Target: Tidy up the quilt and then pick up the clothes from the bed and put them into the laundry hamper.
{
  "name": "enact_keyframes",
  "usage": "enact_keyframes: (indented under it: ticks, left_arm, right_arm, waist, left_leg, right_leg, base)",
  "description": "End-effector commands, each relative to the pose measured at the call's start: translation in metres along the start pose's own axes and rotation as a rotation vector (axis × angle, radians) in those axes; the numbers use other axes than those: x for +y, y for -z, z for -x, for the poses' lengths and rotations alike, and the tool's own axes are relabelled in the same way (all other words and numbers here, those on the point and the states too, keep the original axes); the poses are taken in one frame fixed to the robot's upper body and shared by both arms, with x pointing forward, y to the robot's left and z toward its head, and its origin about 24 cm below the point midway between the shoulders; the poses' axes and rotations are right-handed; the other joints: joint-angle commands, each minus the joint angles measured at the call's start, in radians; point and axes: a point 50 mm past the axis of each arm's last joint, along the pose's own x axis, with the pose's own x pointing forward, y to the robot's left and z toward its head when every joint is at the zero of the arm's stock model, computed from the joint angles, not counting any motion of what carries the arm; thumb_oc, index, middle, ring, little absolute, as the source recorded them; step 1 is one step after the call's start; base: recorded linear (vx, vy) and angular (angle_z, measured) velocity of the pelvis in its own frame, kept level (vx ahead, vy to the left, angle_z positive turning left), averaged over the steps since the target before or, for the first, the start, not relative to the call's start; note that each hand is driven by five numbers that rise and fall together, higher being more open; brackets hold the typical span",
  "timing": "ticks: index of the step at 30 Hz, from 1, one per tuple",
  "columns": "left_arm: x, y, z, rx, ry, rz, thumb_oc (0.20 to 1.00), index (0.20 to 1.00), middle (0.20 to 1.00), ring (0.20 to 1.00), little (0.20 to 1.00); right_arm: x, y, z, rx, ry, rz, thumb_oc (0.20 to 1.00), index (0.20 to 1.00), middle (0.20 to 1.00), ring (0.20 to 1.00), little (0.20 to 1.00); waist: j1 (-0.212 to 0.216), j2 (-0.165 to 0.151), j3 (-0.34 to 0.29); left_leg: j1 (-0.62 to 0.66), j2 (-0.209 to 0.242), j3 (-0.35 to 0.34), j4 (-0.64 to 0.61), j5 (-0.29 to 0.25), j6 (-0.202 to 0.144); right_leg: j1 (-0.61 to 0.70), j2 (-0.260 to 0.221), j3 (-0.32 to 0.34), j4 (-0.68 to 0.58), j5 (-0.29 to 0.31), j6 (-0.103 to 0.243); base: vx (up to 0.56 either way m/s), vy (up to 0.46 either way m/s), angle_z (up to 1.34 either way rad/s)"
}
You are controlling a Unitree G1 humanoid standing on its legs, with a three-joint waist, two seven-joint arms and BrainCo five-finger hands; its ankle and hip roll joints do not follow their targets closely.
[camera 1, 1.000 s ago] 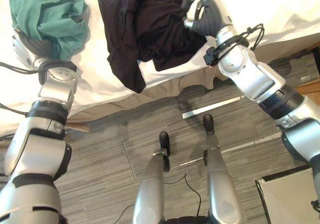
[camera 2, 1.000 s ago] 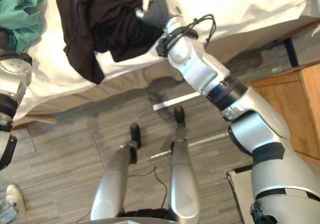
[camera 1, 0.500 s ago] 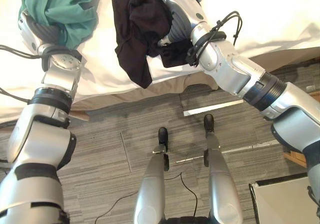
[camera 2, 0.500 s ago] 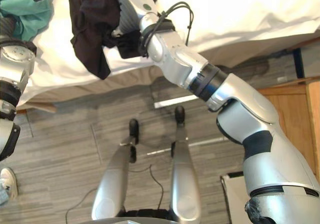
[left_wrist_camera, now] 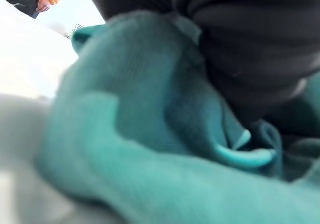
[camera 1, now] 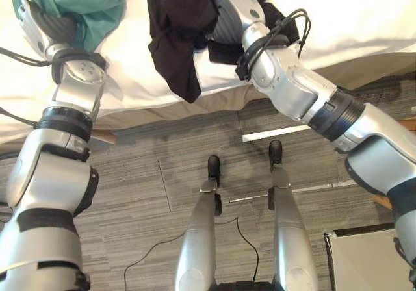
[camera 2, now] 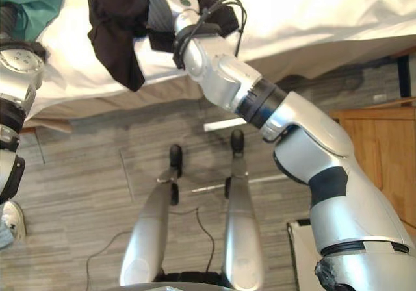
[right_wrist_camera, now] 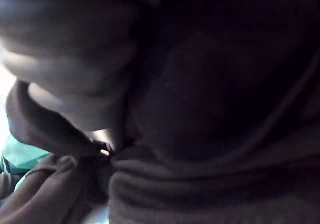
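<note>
Arms reach up over the white bed (camera 1: 364, 18). The right hand (camera 1: 227, 12) lies on the black clothes (camera 1: 172, 50) with its fingers curled into the cloth, and part of the cloth hangs over the bed's edge. The left hand (camera 1: 39, 28) grips the green clothes (camera 1: 84, 2), its fingers closed on the cloth.

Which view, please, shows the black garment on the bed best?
The left eye view: the black garment shows most fully, draped over the bed edge under the right hand. The right eye view crops its top; the right wrist view shows dark folds.
</note>
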Motion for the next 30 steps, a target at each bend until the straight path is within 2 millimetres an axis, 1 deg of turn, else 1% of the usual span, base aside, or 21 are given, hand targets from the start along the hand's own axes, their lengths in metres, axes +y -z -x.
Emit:
enact_keyframes:
  ticks: [1, 5, 9, 11, 12, 13, 16, 17, 18, 19, 20, 21, 22, 23, 24, 25, 26, 27, 29, 30]
  left_arm:
    - [0.007, 0.014, -0.002, 0.041, -0.043, -0.079, 0.200, 0.200, 0.200, 0.200, 0.200]
    - [0.007, 0.014, -0.003, 0.045, -0.046, -0.084, 0.200, 0.200, 0.200, 0.200, 0.200]
    - [0.005, 0.015, -0.002, 0.052, -0.041, -0.062, 0.200, 0.200, 0.200, 0.200, 0.200]
    - [0.004, 0.016, -0.001, 0.056, -0.032, -0.048, 0.200, 0.200, 0.200, 0.200, 0.200]
    - [0.004, 0.016, 0.000, 0.049, -0.038, 0.001, 0.200, 0.200, 0.200, 0.200, 0.200]
    - [0.004, 0.017, 0.001, 0.049, -0.039, 0.025, 0.200, 0.200, 0.200, 0.200, 0.200]
    - [0.005, 0.017, 0.003, 0.036, -0.049, 0.085, 0.200, 0.200, 0.200, 0.200, 0.200]
    - [0.004, 0.020, 0.006, 0.038, -0.050, 0.129, 0.200, 0.200, 0.200, 0.200, 0.200]
    - [0.002, 0.026, 0.017, 0.024, -0.059, 0.221, 0.200, 0.200, 0.200, 0.200, 0.200]
    - [0.002, 0.027, 0.018, 0.021, -0.064, 0.226, 0.200, 0.200, 0.200, 0.200, 0.200]
    - [0.001, 0.033, 0.027, 0.001, -0.063, 0.261, 0.200, 0.200, 0.200, 0.200, 0.200]
    - [0.001, 0.035, 0.030, -0.002, -0.065, 0.264, 0.200, 0.200, 0.200, 0.200, 0.200]
    - [0.002, 0.041, 0.039, -0.021, -0.068, 0.292, 0.200, 0.200, 0.200, 0.200, 0.200]
    - [0.002, 0.043, 0.042, -0.021, -0.065, 0.296, 0.200, 0.200, 0.200, 0.200, 0.200]
    - [0.003, 0.052, 0.056, -0.032, -0.067, 0.306, 0.200, 0.200, 0.200, 0.200, 0.200]
    - [0.004, 0.058, 0.063, -0.023, -0.066, 0.334, 0.200, 0.200, 0.200, 0.200, 0.200]
    - [0.004, 0.061, 0.068, -0.016, -0.063, 0.347, 0.200, 0.200, 0.200, 0.200, 0.200]
    - [0.004, 0.072, 0.087, -0.009, -0.069, 0.367, 0.200, 0.200, 0.200, 0.200, 0.200]
    - [0.004, 0.078, 0.098, 0.008, -0.064, 0.397, 0.200, 0.200, 0.200, 0.200, 0.200]
    - [0.002, 0.082, 0.110, 0.019, -0.062, 0.408, 0.200, 0.200, 0.200, 0.200, 0.200]
  right_arm:
    - [0.010, 0.002, -0.001, 0.013, -0.041, -0.016, 0.200, 0.200, 0.200, 0.200, 0.200]
    - [0.009, 0.002, -0.003, 0.010, -0.025, -0.029, 0.200, 0.200, 0.200, 0.200, 0.200]
    - [0.006, 0.002, -0.003, 0.014, 0.027, -0.096, 0.200, 0.200, 0.200, 0.200, 0.200]
    - [0.005, 0.005, -0.001, 0.026, 0.064, -0.144, 0.200, 0.200, 0.200, 0.200, 0.200]
    - [0.001, 0.008, 0.001, 0.043, 0.131, -0.228, 0.200, 0.200, 0.200, 0.200, 0.200]
    - [-0.001, 0.011, 0.003, 0.049, 0.164, -0.262, 0.200, 0.200, 0.200, 0.200, 0.200]
    - [-0.007, 0.017, 0.007, 0.069, 0.219, -0.313, 0.200, 0.200, 0.200, 0.200, 0.200]
    - [-0.011, 0.025, 0.012, 0.084, 0.257, -0.342, 0.200, 0.200, 0.200, 0.200, 0.200]
    - [-0.023, 0.044, 0.025, 0.131, 0.320, -0.387, 0.200, 0.200, 0.200, 0.200, 0.200]
    - [-0.023, 0.045, 0.026, 0.135, 0.315, -0.385, 0.200, 0.200, 0.200, 0.200, 0.200]
    - [-0.029, 0.056, 0.037, 0.170, 0.343, -0.402, 0.200, 0.200, 0.200, 0.200, 0.200]
    - [-0.030, 0.059, 0.041, 0.179, 0.346, -0.407, 0.200, 0.200, 0.200, 0.200, 0.200]
    - [-0.032, 0.068, 0.052, 0.219, 0.358, -0.424, 0.200, 0.200, 0.200, 0.200, 0.200]
    - [-0.031, 0.070, 0.057, 0.227, 0.357, -0.424, 0.200, 0.200, 0.200, 0.200, 0.200]
    - [-0.029, 0.084, 0.076, 0.276, 0.358, -0.444, 0.200, 0.200, 0.200, 0.200, 0.200]
    - [-0.026, 0.091, 0.087, 0.306, 0.354, -0.457, 0.200, 0.200, 0.200, 0.200, 0.200]
    - [-0.023, 0.095, 0.093, 0.319, 0.349, -0.460, 0.200, 0.200, 0.200, 0.200, 0.200]
    - [-0.012, 0.109, 0.117, 0.380, 0.336, -0.497, 0.200, 0.200, 0.200, 0.200, 0.200]
    - [-0.005, 0.115, 0.132, 0.417, 0.332, -0.521, 0.200, 0.200, 0.200, 0.200, 0.200]
    - [0.003, 0.119, 0.145, 0.444, 0.326, -0.544, 0.200, 0.200, 0.200, 0.200, 0.200]
  waist:
    - [0.027, 0.017, 0.000]
    - [0.025, 0.017, 0.000]
    - [0.021, 0.021, 0.000]
    - [0.019, 0.023, 0.000]
    - [0.016, 0.020, 0.000]
    - [0.015, 0.018, 0.000]
    - [0.012, 0.012, 0.000]
    - [0.011, 0.008, 0.000]
    - [0.006, 0.002, 0.000]
    - [0.006, 0.002, 0.000]
    - [0.004, -0.001, 0.000]
    - [0.003, -0.003, 0.000]
    - [0.002, -0.008, 0.000]
    - [0.001, -0.009, 0.000]
    - [-0.001, -0.017, -0.018]
    - [-0.004, -0.021, -0.029]
    - [-0.004, -0.024, -0.036]
    - [-0.008, -0.030, -0.060]
    - [-0.010, -0.034, -0.074]
    - [-0.013, -0.037, -0.088]
  left_leg:
    - [0.001, 0.010, -0.007, -0.086, 0.042, 0.058]
    - [0.002, 0.011, -0.003, -0.080, 0.036, 0.057]
    - [0.002, 0.010, 0.005, -0.078, 0.039, 0.057]
    - [0.017, 0.012, 0.008, -0.078, 0.030, 0.055]
    - [0.035, 0.013, 0.009, -0.082, 0.027, 0.054]
    - [0.045, 0.013, 0.009, -0.085, 0.025, 0.053]
    - [0.062, 0.013, 0.010, -0.094, 0.026, 0.053]
    - [0.087, 0.015, 0.012, -0.099, 0.017, 0.054]
    - [0.131, 0.017, 0.014, -0.115, 0.012, 0.055]
    - [0.136, 0.017, 0.015, -0.117, 0.011, 0.055]
    - [0.162, 0.018, 0.014, -0.124, 0.006, 0.054]
    - [0.172, 0.018, 0.015, -0.128, 0.005, 0.055]
    - [0.199, 0.019, 0.015, -0.137, -0.001, 0.056]
    - [0.209, 0.020, 0.016, -0.141, -0.002, 0.056]
    - [0.239, 0.024, 0.018, -0.159, -0.007, 0.058]
    - [0.253, 0.026, 0.017, -0.168, -0.010, 0.058]
    - [0.261, 0.027, 0.016, -0.172, -0.012, 0.058]
    - [0.295, 0.030, 0.013, -0.195, -0.017, 0.060]
    - [0.316, 0.031, 0.011, -0.210, -0.020, 0.063]
    - [0.338, 0.032, 0.009, -0.224, -0.022, 0.064]
  right_leg:
    - [0.020, -0.028, 0.019, 0.054, -0.085, 0.027]
    - [0.021, -0.028, 0.017, 0.055, -0.087, 0.028]
    - [0.018, -0.030, 0.019, 0.055, -0.084, 0.028]
    - [0.032, -0.031, 0.018, 0.056, -0.092, 0.028]
    - [0.050, -0.031, 0.020, 0.053, -0.096, 0.029]
    - [0.060, -0.029, 0.020, 0.051, -0.099, 0.029]
    - [0.079, -0.027, 0.021, 0.042, -0.098, 0.032]
    - [0.105, -0.026, 0.019, 0.038, -0.105, 0.034]
    - [0.148, -0.020, 0.025, 0.027, -0.110, 0.037]
    - [0.153, -0.020, 0.025, 0.026, -0.110, 0.037]
    - [0.181, -0.018, 0.027, 0.021, -0.117, 0.039]
    - [0.192, -0.016, 0.028, 0.019, -0.119, 0.040]
    - [0.218, -0.013, 0.031, 0.016, -0.126, 0.041]
    - [0.227, -0.011, 0.032, 0.015, -0.128, 0.041]
    - [0.254, -0.009, 0.033, 0.007, -0.135, 0.043]
    - [0.268, -0.008, 0.034, 0.003, -0.140, 0.045]
    - [0.276, -0.007, 0.035, 0.001, -0.142, 0.045]
    - [0.307, -0.003, 0.036, -0.007, -0.153, 0.045]
    - [0.326, -0.002, 0.037, -0.013, -0.160, 0.046]
    - [0.346, -0.001, 0.038, -0.019, -0.165, 0.047]
  base:
    - [0.00, -0.023, 0.04]
    - [0.00, 0.000, 0.00]
    - [0.00, 0.000, 0.00]
    - [0.00, 0.000, 0.00]
    - [0.00, 0.000, 0.00]
    - [0.00, 0.000, 0.00]
    - [0.00, -0.013, 0.00]
    - [0.00, -0.074, -0.03]
    - [0.01, -0.068, -0.05]
    - [0.00, -0.080, -0.16]
    - [0.01, -0.048, -0.19]
    - [0.01, -0.087, -0.24]
    - [0.01, -0.059, -0.14]
    - [0.03, -0.105, -0.12]
    - [0.04, -0.099, -0.07]
    - [0.05, -0.107, -0.08]
    - [0.05, -0.124, -0.07]
    - [0.04, -0.110, -0.11]
    - [0.05, -0.100, -0.20]
    - [0.06, -0.122, -0.20]
